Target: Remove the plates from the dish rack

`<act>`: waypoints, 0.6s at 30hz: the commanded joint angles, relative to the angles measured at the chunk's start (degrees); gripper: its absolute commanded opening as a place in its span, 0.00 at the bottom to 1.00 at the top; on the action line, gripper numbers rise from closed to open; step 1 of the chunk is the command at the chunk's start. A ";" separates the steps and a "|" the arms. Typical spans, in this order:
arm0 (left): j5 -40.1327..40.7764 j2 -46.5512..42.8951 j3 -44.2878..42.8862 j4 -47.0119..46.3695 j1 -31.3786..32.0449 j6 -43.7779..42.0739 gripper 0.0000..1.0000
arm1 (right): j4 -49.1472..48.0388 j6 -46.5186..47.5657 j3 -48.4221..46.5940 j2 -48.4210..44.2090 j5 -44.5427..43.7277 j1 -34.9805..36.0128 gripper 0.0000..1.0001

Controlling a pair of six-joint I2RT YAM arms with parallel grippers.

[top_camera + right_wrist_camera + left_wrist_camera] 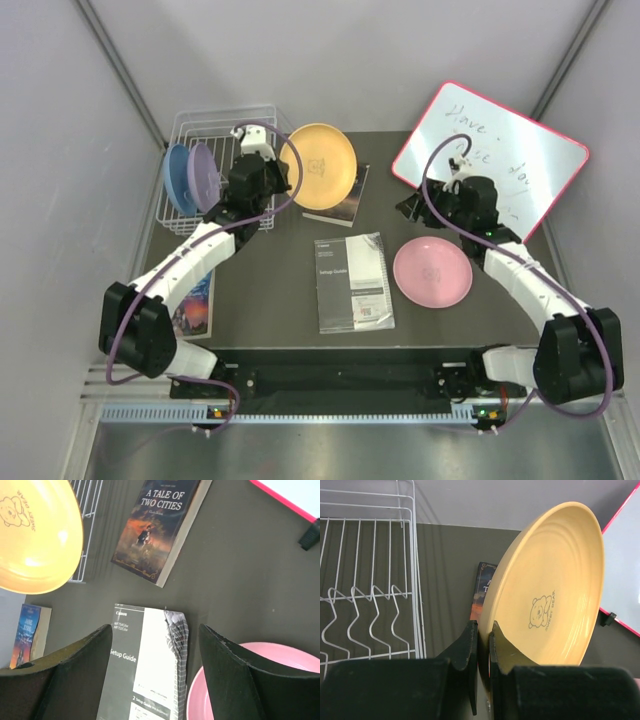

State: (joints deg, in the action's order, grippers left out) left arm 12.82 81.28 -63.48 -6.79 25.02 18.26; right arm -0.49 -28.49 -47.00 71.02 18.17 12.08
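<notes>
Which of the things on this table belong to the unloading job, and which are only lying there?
Belong to the job:
- dish rack
- blue plate and lavender plate, standing in it
- yellow plate, held in the left gripper
- pink plate, already out

Only lying about:
- red-framed whiteboard
- setup guide
- A Tale of Two Cities book
- second paperback

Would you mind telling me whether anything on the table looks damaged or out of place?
Only the Setup Guide booklet: its page edge beside the pink plate is curled and rumpled, not flat. Nothing looks spilled or broken; the orange plate is gripped by its rim in the left gripper.
</notes>
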 commanded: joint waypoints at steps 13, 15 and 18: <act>-4.20 1.34 -0.41 -4.29 0.74 2.74 0.00 | -4.78 0.01 -5.03 4.38 0.28 5.85 0.74; -5.08 1.78 -0.50 -4.37 0.82 3.18 0.00 | -5.48 -0.25 -5.20 4.82 0.28 6.73 0.74; -6.66 2.04 -0.41 -4.55 0.91 4.15 0.00 | -6.80 -0.42 -5.82 5.70 0.37 7.78 0.75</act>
State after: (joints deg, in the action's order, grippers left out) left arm 8.71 83.05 -63.42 -7.27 25.56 20.25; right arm -3.01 -28.60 -49.36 75.66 18.13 18.09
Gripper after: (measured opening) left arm 0.105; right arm 0.743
